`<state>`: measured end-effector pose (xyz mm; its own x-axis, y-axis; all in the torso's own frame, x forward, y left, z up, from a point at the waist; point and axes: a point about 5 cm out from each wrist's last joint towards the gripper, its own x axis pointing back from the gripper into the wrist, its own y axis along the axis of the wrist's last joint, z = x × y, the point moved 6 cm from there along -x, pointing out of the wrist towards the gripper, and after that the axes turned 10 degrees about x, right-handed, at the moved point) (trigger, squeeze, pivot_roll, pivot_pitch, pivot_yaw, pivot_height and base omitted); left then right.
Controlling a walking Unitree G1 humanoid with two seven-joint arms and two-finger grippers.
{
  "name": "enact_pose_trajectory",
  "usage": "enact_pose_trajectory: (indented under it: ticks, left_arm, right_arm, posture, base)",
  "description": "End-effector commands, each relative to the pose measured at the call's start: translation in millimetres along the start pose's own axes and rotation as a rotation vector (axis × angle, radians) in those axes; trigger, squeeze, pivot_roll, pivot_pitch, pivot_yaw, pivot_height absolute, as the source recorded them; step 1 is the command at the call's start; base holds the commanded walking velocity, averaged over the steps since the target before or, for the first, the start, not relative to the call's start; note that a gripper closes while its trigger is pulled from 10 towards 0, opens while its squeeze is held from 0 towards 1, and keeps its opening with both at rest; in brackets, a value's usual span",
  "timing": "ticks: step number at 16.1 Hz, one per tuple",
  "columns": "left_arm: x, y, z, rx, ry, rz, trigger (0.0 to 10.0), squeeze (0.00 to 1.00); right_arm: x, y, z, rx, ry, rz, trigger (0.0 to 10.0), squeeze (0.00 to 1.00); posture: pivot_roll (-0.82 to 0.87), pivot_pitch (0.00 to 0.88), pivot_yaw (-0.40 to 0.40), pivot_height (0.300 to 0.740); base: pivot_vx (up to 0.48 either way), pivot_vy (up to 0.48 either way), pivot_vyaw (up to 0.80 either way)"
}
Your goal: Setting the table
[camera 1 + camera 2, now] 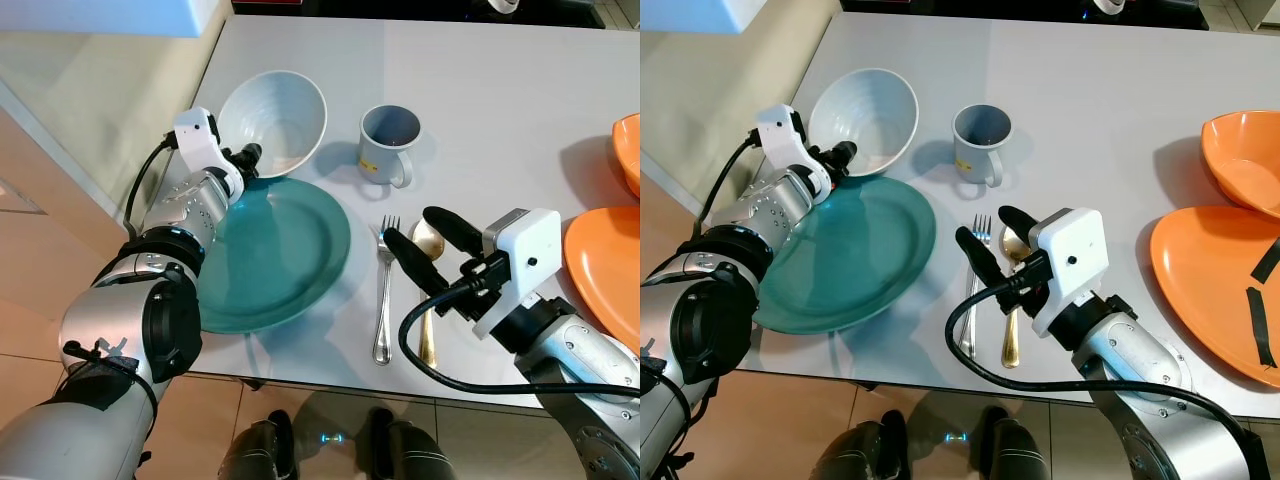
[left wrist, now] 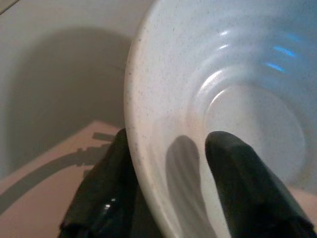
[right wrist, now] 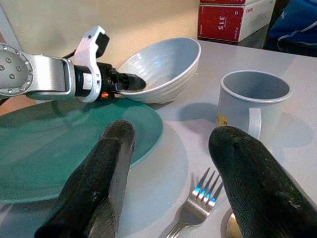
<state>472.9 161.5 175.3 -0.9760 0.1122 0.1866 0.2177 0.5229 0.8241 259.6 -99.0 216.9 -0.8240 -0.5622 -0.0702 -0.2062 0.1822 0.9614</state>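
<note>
- The left gripper (image 1: 250, 155) has its jaws clamped on the rim of the white bowl (image 1: 275, 118), one finger inside the bowl and one outside. I think it holds the rim this way so it can lift or slide the bowl.
- The white bowl sits near the tabletop's left edge, tipped down a little where the jaws hold it. Its low side is touching or just over the far rim of the teal plate (image 1: 275, 255). I guess the bowl is meant to go on the plate.
- The right gripper (image 1: 985, 235) hangs over the fork (image 1: 384, 290) and the gold spoon (image 1: 427, 300), with its jaws wide apart and nothing in them.
- The fork and spoon lie side by side just beside the plate, close to the near edge, where a person would reach for them.
- The grey mug (image 1: 388, 143) stands upright behind the fork, handle toward the near edge.
- An orange plate (image 1: 1215, 290) and an orange bowl (image 1: 1245, 160) sit by the right edge.
- The tabletop (image 1: 500, 110) is pale grey and smooth. The floor (image 1: 30, 290) beside it is light tan, and red boxes (image 3: 235, 20) sit at the far end.
</note>
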Motion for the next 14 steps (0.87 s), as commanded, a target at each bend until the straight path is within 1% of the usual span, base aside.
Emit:
enact_pose_trajectory:
  ticks: [1,5,9,12,14]
  left_arm:
    - [0.6,4,4.1,-0.002,0.016,-0.002,0.0,0.00]
    - [0.4,6,2.8,0.002,0.014,-0.009,0.0,0.00]
    - [-0.2,8,-1.7,0.020,-0.001,-0.014,0.0,0.00]
    - [-1.1,12,-8.5,0.029,-0.020,-0.023,0.0,0.00]
    - [-1.6,15,-13.6,0.052,-0.038,-0.035,0.0,0.00]
  right_arm:
    - [0.5,-1,-1.2,0.000,0.002,0.007,10.0,0.00]
    - [-1.4,-1,-2.4,0.005,0.000,0.006,10.0,0.00]
    - [-2.1,-2,-2.7,0.006,-0.002,0.004,10.0,0.00]
    - [-4.4,-2,-4.6,0.007,-0.004,0.001,10.0,0.00]
    - [-5.1,-3,-4.5,0.009,-0.007,-0.001,10.0,0.00]
  posture:
    - [-0.19,0.246,0.052,0.740]
    - [-0.18,0.239,0.055,0.740]
    - [-0.18,0.233,0.058,0.740]
    - [-0.17,0.227,0.058,0.740]
    - [-0.17,0.222,0.058,0.740]
  base:
    - [0.000,0.000,0.00]
    - [0.000,0.000,0.00]
    - [0.000,0.000,0.00]
    - [0.000,0.000,0.00]
    - [0.000,0.000,0.00]
